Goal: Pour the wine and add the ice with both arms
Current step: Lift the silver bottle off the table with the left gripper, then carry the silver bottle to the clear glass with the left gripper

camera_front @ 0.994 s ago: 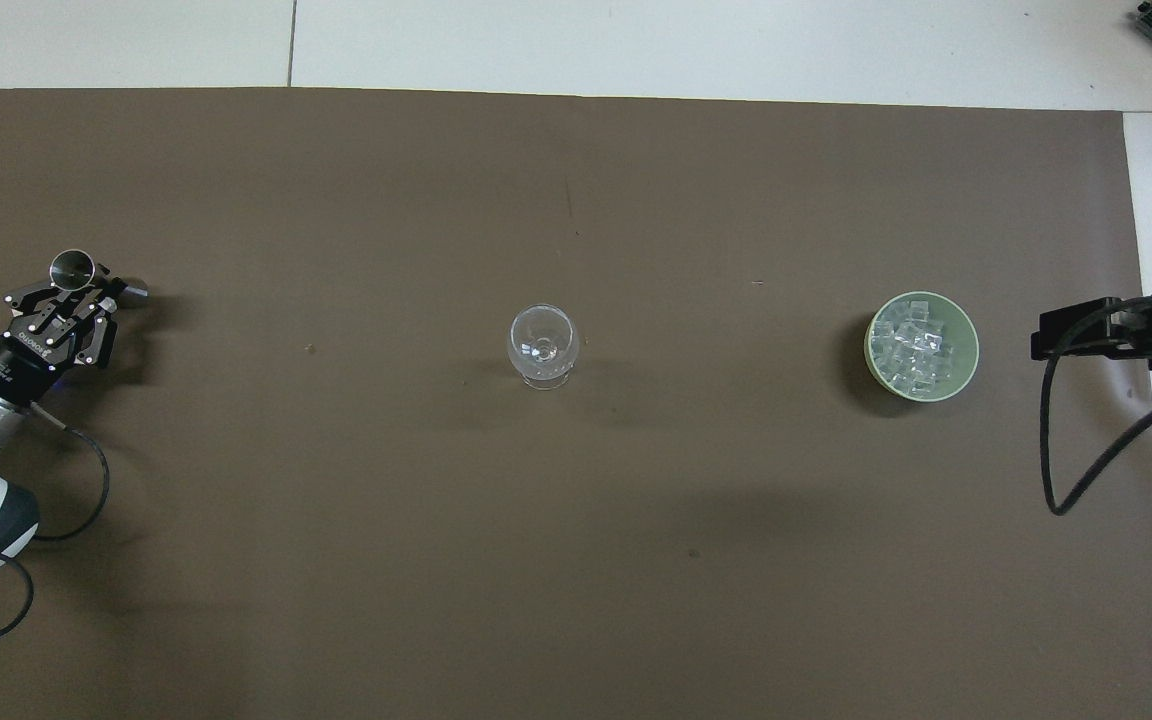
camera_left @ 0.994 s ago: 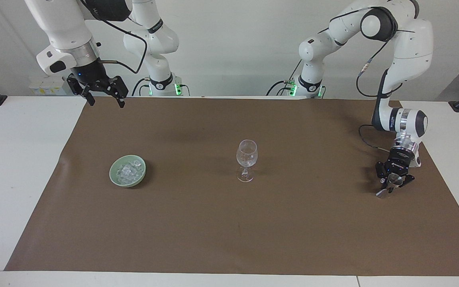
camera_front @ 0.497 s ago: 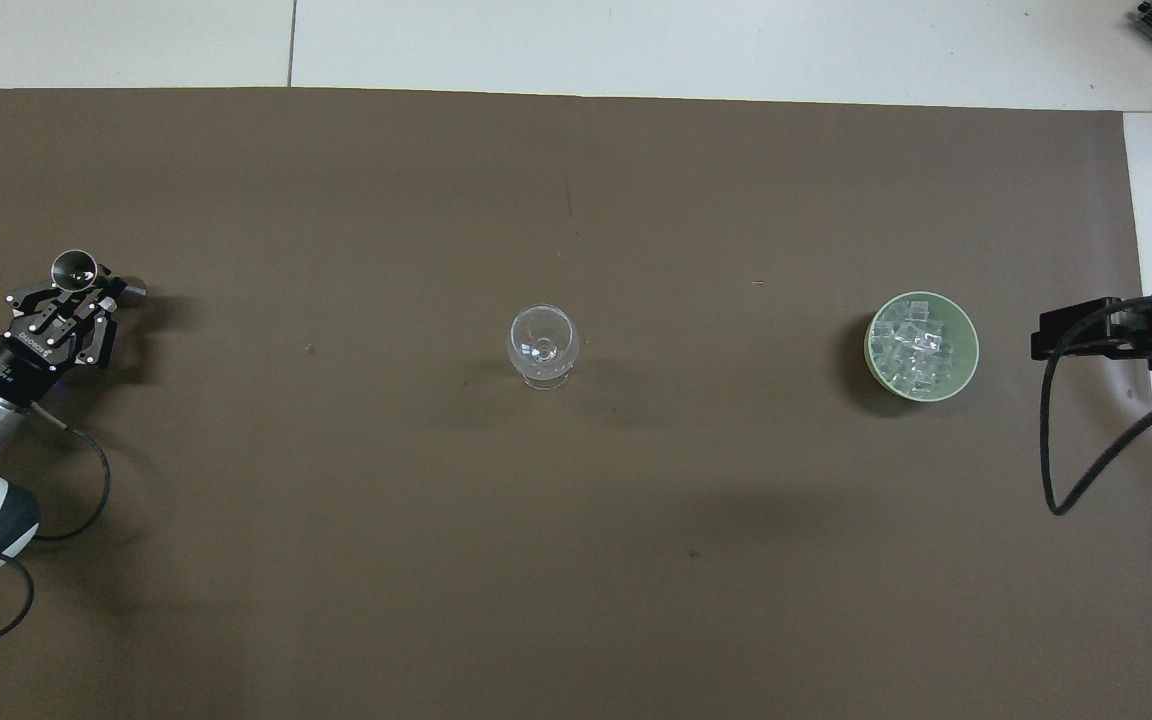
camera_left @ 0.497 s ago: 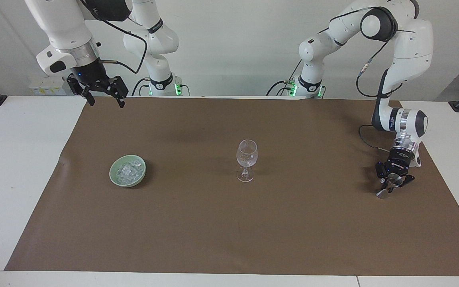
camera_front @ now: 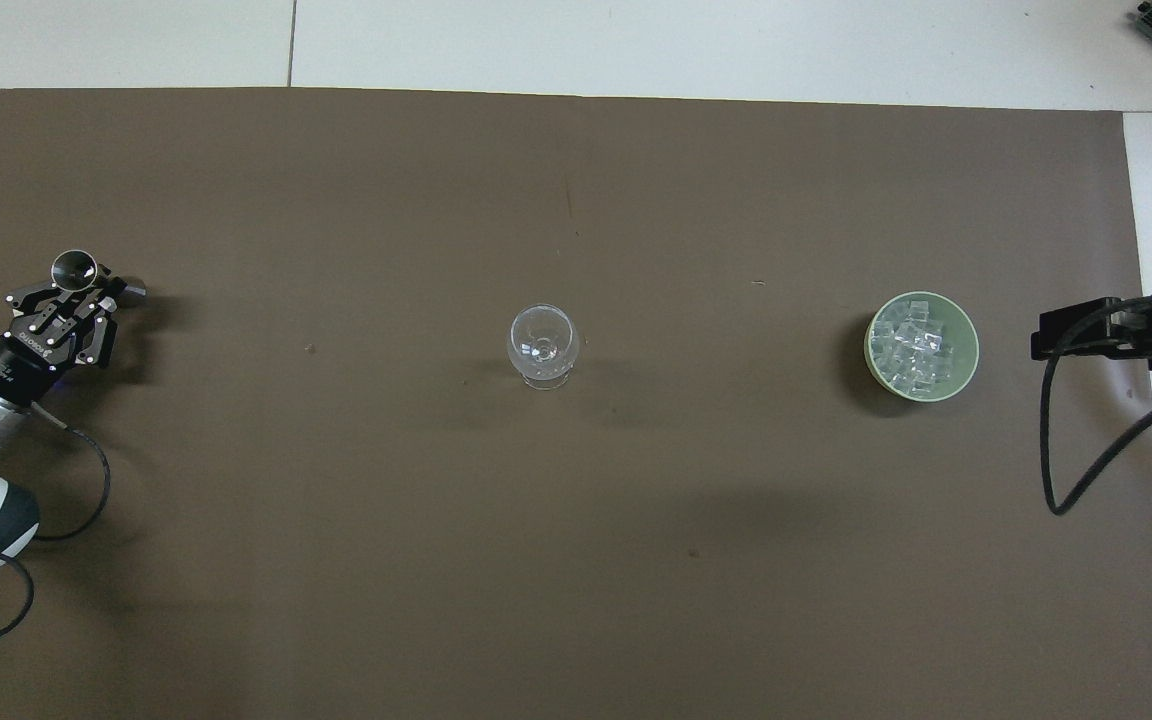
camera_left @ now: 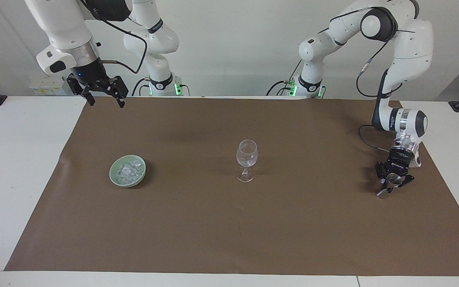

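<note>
A clear stemmed glass [camera_left: 246, 159] stands mid-mat; it also shows in the overhead view [camera_front: 542, 346]. The ice [camera_left: 128, 170] is a heap of small clear chunks in a pale green bowl [camera_left: 114, 175], toward the right arm's end; the ice [camera_front: 921, 343] and bowl [camera_front: 969, 352] show from above too. My left gripper [camera_left: 391, 182] is low at the mat at the left arm's end, closed on a small metal cup [camera_left: 383, 193]; from above the gripper [camera_front: 76, 298] and cup [camera_front: 71, 268] show again. My right gripper [camera_left: 102, 97] is open and empty, raised over the mat's end beside the bowl.
A brown mat [camera_left: 229, 239] covers most of the white table [camera_left: 14, 159]. The right arm's black cable [camera_front: 1086, 450] hangs over the mat's end beside the bowl. No bottle is in view.
My left gripper has not moved and still holds the metal cup. The right arm, the glass and the bowl have not moved.
</note>
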`<state>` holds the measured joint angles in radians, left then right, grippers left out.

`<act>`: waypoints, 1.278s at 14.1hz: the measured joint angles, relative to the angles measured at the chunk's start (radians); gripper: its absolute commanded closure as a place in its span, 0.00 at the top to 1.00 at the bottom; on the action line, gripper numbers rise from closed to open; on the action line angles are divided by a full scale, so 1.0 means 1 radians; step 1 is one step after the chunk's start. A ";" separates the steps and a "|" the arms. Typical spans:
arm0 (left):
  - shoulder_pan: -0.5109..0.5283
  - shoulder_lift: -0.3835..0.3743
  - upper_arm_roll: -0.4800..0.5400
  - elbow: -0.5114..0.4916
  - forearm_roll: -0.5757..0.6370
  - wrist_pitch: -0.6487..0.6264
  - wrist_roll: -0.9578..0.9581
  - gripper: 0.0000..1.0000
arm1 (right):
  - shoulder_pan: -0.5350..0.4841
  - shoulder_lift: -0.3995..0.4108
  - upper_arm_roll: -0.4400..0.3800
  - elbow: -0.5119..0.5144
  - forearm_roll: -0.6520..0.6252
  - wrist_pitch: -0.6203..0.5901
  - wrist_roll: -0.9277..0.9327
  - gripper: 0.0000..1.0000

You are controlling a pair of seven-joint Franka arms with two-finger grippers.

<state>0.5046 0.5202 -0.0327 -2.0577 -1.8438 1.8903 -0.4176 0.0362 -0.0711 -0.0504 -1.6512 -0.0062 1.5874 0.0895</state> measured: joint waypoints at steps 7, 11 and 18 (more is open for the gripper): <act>-0.004 -0.025 -0.006 0.014 0.000 0.001 -0.008 0.00 | 0.000 0.000 0.000 0.000 0.000 0.000 0.000 1.00; -0.022 -0.062 -0.006 0.012 0.000 0.009 -0.028 0.00 | 0.000 0.000 0.000 0.000 0.000 0.000 0.000 1.00; -0.153 -0.153 -0.010 -0.041 -0.065 0.141 -0.035 0.00 | 0.000 0.000 0.000 0.000 0.000 0.000 0.000 1.00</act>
<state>0.3520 0.3671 -0.0427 -2.0984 -1.9087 2.0315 -0.4525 0.0362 -0.0711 -0.0504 -1.6512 -0.0062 1.5874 0.0895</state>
